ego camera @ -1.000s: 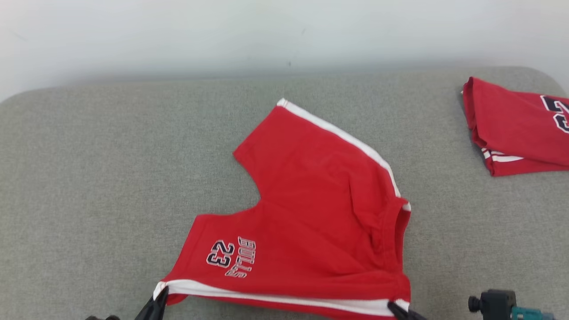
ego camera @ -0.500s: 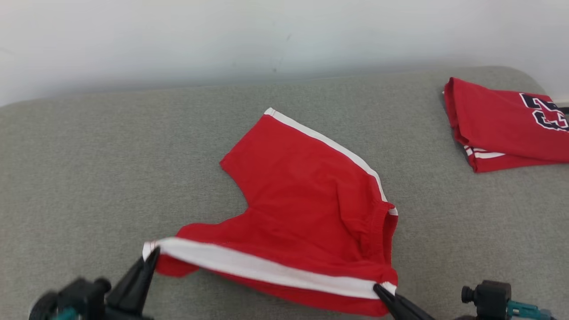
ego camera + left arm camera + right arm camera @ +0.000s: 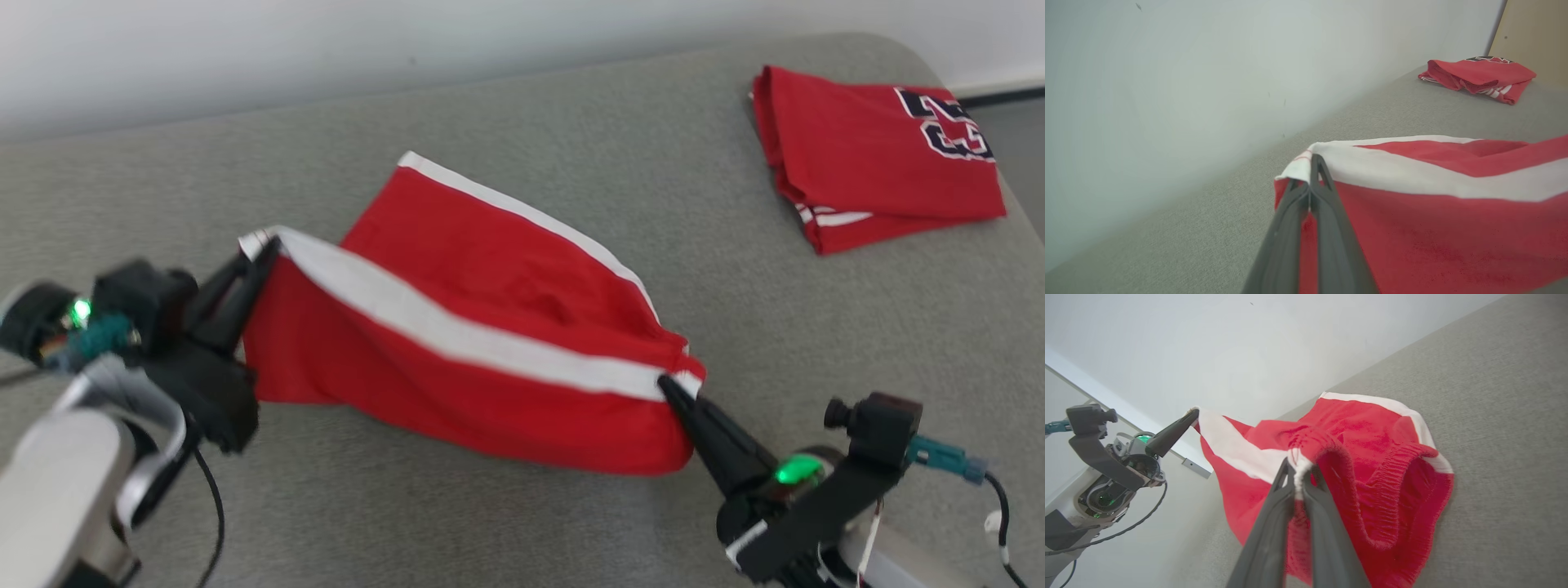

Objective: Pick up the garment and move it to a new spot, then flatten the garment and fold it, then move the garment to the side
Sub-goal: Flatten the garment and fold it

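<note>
Holding the red shorts (image 3: 490,269) by their near striped edge, I have my left gripper (image 3: 265,245) pinched shut on the leg-hem corner. My right gripper (image 3: 665,382) is pinched shut on the waistband corner. The white stripe (image 3: 457,331) runs taut between the two, lifted off the grey padded surface (image 3: 571,106). The far leg lies flat on the surface beneath and beyond the lifted half, and part of the lifted cloth hangs down to the padding.

I judge the move to a new spot and the flattening are done, since the far half lies smooth. The fold is under way but not finished, because the raised half is not yet laid down on the far leg. After that, the shorts have to go to the side, perhaps near the folded red garment (image 3: 873,155) at the far right corner.

A second ago the near leg lay flat with its printed number facing up, and my fingertips barely showed at the picture's bottom edge. Now that leg is turned up and over, the print is out of sight, and both grippers are well up in view. My head has also tilted and turned, so the whole scene sits differently in the frame.
</note>
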`<state>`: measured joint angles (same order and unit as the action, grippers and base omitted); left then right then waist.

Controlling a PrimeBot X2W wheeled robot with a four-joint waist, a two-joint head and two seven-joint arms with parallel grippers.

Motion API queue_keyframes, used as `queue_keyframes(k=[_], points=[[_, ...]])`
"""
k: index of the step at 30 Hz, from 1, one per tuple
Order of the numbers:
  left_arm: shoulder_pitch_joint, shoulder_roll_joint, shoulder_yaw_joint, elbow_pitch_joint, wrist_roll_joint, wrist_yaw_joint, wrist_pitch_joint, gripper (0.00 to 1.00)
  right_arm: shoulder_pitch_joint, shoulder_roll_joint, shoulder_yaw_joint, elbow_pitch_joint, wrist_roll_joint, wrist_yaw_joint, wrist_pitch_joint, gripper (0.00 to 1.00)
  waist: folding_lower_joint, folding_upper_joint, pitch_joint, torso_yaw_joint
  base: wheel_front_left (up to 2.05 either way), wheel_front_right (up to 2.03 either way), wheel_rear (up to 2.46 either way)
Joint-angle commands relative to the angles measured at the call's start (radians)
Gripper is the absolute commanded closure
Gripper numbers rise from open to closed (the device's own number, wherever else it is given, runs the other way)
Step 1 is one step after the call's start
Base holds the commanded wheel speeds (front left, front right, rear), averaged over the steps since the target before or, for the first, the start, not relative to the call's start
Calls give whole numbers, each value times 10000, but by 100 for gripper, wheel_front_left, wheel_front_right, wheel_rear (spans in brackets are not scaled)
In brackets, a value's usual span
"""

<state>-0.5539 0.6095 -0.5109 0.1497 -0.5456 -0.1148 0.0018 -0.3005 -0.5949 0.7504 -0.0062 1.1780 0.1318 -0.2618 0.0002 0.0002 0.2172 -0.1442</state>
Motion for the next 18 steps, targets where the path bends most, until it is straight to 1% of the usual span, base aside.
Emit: queue_keyframes(k=[1, 3, 8, 10, 11, 15, 18], points=[[-673, 92, -82, 303, 20, -82, 223, 100, -394, 241, -152, 305, -200, -28, -34, 100, -2, -2, 803, -826, 0, 0, 0], [-1272, 208, -260, 635, 81, -102, 452, 100, -721, 480, -226, 593, -289, -28, -17, 100, -2, -2, 1012, -1051, 0, 0, 0], [-2761, 289, -864, 1607, 70, -137, 880, 100, -1447, 991, -355, 1146, -527, -28, -19, 100, -2, -2, 1486, -1439, 0, 0, 0], [-3589, 206, -1345, 2153, -92, -140, 1091, 100, -1749, 1297, -551, 1584, -735, -28, -19, 100, -2, -2, 1735, -1606, 0, 0, 0], [-3589, 206, -1345, 2153, -92, -140, 1091, 100, -1749, 1297, -551, 1584, -735, -28, -19, 100, -2, -2, 1735, -1606, 0, 0, 0], [-4571, 156, -2210, 2813, -185, -144, 1329, 100, -2152, 1760, -613, 1966, -944, -28, -19, 100, -2, -2, 2033, -1783, 0, 0, 0], [-5212, 66, -2632, 3345, -326, -144, 1237, 100, -2348, 2019, -727, 2174, -1104, -28, -20, 100, -2, -2, 2233, -1903, 0, 0, 0]])
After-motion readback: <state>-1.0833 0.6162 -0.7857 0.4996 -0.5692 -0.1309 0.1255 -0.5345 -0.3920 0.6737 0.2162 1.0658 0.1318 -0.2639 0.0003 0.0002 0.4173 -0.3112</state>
